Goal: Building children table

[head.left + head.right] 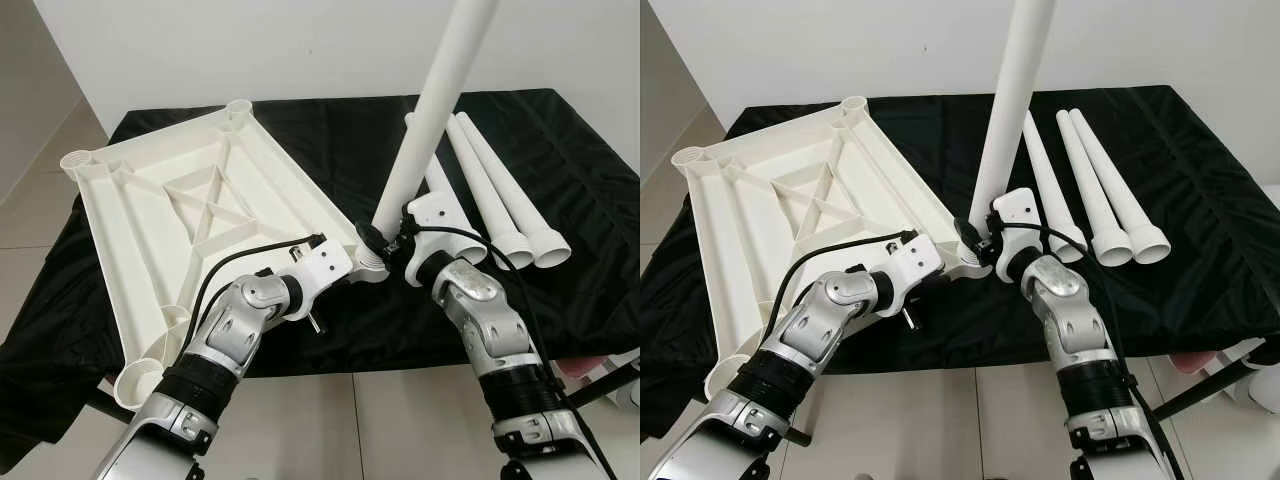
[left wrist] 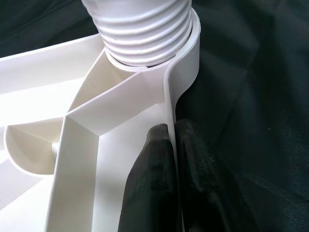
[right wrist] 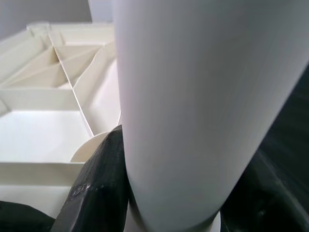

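Tabletop [image 1: 190, 210] rim pinched by left pincer [image 2: 171, 145] | right pincer [image 3: 104, 179] grips leg [image 1: 430, 120]

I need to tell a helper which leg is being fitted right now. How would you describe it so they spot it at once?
On the black cloth lies a white tabletop, underside up. At its near right corner socket stands one white leg, threaded end down, held by the right claw; the left claw pinches the rim beside it. The three other legs lie flat on the cloth.

I see my two silver arms with black ribbed cuffs, white wrist housings, looping black cables, and black fingers [image 2: 154, 183].
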{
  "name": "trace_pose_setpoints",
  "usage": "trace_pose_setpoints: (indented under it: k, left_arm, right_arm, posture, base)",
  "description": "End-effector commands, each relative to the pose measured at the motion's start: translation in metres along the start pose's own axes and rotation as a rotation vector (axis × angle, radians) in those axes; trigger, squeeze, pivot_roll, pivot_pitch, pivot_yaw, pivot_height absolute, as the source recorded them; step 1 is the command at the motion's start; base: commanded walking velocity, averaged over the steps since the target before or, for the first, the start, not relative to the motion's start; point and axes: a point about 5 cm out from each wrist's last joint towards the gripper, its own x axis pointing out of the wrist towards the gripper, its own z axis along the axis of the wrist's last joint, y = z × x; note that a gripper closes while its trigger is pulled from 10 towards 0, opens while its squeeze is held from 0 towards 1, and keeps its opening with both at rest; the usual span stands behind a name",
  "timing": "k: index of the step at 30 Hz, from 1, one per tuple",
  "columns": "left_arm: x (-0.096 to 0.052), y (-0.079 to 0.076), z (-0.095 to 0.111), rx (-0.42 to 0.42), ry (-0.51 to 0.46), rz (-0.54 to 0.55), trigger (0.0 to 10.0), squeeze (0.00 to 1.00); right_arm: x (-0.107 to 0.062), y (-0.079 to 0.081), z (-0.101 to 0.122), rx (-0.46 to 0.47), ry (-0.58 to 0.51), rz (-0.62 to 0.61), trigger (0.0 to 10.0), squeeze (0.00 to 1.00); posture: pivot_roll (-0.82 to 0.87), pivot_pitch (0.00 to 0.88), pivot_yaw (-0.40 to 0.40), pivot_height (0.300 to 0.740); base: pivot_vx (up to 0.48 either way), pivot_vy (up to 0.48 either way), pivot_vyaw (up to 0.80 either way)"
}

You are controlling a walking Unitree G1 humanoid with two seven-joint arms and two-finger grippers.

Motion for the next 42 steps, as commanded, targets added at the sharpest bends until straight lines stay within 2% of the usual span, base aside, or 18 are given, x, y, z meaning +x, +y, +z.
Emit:
trace_pose_setpoints:
  k: [1, 8, 23, 28, 32, 42]
  left_arm:
    - [-0.002, -0.002, 0.02, 0.031, -0.121, -0.014, 10.0, 0.0]
    - [-0.001, -0.003, 0.022, 0.032, -0.127, -0.014, 10.0, 0.0]
    - [-0.002, -0.002, 0.021, 0.034, -0.129, -0.006, 10.0, 0.0]
    - [-0.001, -0.002, 0.022, 0.034, -0.131, -0.007, 10.0, 0.0]
    - [-0.001, -0.002, 0.021, 0.03, -0.13, -0.006, 10.0, 0.0]
    - [-0.003, -0.002, 0.02, 0.028, -0.127, -0.004, 10.0, 0.0]
  right_arm:
    - [-0.007, -0.016, -0.03, -0.009, 0.173, -0.08, 10.0, 0.0]
    - [0.0, -0.019, -0.024, -0.031, 0.177, -0.081, 10.0, 0.0]
    - [-0.001, -0.01, -0.035, -0.017, 0.199, -0.084, 10.0, 0.0]
    - [0.001, -0.006, -0.034, 0.013, 0.162, -0.176, 10.0, 0.0]
    - [0.002, -0.002, -0.037, 0.079, 0.147, -0.271, 10.0, 0.0]
    - [0.003, 0.002, -0.036, 0.079, 0.119, -0.34, 10.0, 0.0]
  posture:
    - [-0.12, 0.128, 0.066, 0.74]
    - [-0.12, 0.124, 0.063, 0.74]
    - [-0.12, 0.114, 0.062, 0.74]
    - [-0.13, 0.119, 0.061, 0.74]
    - [-0.12, 0.124, 0.06, 0.74]
    - [-0.12, 0.128, 0.061, 0.74]
  base:
    - [0.0, 0.0, 0.0]
    - [0.0, 0.0, 0.0]
    - [0.0, 0.0, 0.0]
    - [0.0, 0.0, 0.0]
    - [0.0, 0.0, 0.0]
    - [0.0, 0.0, 0.0]
